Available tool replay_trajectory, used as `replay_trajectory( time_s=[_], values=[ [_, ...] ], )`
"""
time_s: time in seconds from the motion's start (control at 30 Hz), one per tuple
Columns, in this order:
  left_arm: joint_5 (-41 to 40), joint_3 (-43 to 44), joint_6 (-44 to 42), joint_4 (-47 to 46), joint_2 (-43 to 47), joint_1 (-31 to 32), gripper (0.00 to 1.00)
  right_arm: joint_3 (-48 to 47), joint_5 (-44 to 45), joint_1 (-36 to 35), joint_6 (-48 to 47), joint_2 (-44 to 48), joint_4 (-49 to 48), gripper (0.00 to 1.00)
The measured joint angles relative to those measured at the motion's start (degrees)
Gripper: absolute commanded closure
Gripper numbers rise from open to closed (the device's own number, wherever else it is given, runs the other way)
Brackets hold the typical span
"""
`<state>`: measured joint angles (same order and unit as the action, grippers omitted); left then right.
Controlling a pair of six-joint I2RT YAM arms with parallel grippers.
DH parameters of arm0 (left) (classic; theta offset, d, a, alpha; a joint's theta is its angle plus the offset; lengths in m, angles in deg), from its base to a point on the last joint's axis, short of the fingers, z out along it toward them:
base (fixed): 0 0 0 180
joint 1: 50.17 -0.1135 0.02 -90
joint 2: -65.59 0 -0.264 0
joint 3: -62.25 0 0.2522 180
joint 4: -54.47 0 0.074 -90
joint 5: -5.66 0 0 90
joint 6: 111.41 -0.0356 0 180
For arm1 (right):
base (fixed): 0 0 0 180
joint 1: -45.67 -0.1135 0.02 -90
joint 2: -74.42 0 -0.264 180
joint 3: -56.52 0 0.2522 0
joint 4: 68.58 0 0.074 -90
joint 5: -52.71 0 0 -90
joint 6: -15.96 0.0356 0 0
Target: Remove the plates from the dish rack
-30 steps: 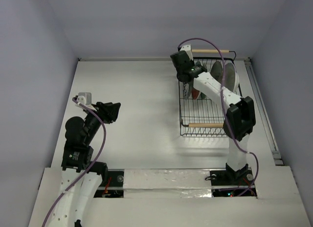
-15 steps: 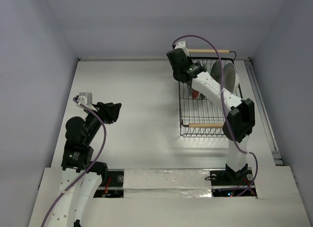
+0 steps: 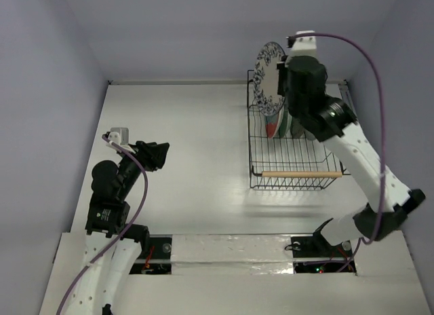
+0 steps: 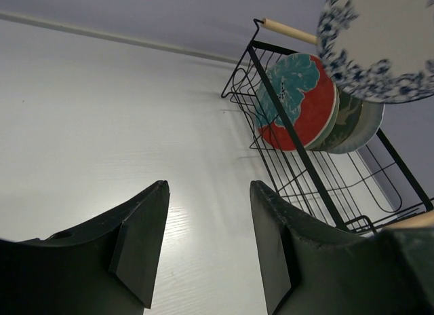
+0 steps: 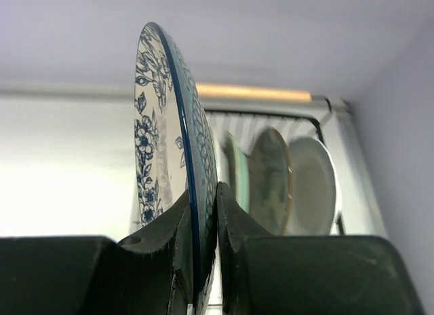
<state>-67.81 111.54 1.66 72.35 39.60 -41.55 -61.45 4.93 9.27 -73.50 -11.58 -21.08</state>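
The right claw (image 5: pixel 203 213) pinches the upper rim of the blue-flowered plate (image 5: pixel 169 125), one finger on each face. It holds the plate on edge in the air above the far left corner of the rack (image 3: pixel 252 146). The plate's patterned face is turned toward the left side of the surface (image 3: pixel 190 138).

At least four more plates stand on edge in a row at the far end of the rack, close together. They are the red and teal plate (image 4: pixel 298 101) nearest the left, then a green plate, then the grey-olive plate (image 5: pixel 269 182), then the white plate (image 5: pixel 308 186) nearest the right wall. In the overhead view the right arm covers most of them. The rack sits on the right part of the surface, with one wooden handle (image 3: pixel 300 174) across its near end.

The left claw (image 4: pixel 207 240) is spread with nothing between its fingers. It hangs over the left side of the surface, well apart from the rack and pointing toward it.
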Motion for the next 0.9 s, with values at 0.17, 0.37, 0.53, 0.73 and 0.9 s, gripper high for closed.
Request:
replay_trajectory(
  time_s=[0.17, 0.37, 0.53, 0.73, 0.9],
  values=[
    [0.0, 0.0, 0.1, 0.0, -0.2, 0.0, 0.5, 2.7, -10.1, -1.4, 4.4, 9.1, -6.2, 1.0],
    [-0.3, 0.0, 0.2, 0.0, -0.1, -0.1, 0.5, 3.0, -22.6, -4.2, 11.9, 1.4, -15.2, 1.0],
    [-1.4, 0.3, 0.2, 0.1, -0.1, -0.5, 0.5, 3.0, -29.9, -7.6, 19.2, -14.3, -20.2, 1.0],
    [-3.0, 1.0, 0.2, 0.5, 0.0, -0.5, 0.5, 1.7, -34.8, -10.3, 27.1, -29.9, -21.0, 1.0],
    [-3.6, 1.3, 0.2, 0.5, 0.0, -0.5, 0.5, -2.2, -35.8, -11.1, 32.1, -39.4, -22.2, 1.0]
  ],
)
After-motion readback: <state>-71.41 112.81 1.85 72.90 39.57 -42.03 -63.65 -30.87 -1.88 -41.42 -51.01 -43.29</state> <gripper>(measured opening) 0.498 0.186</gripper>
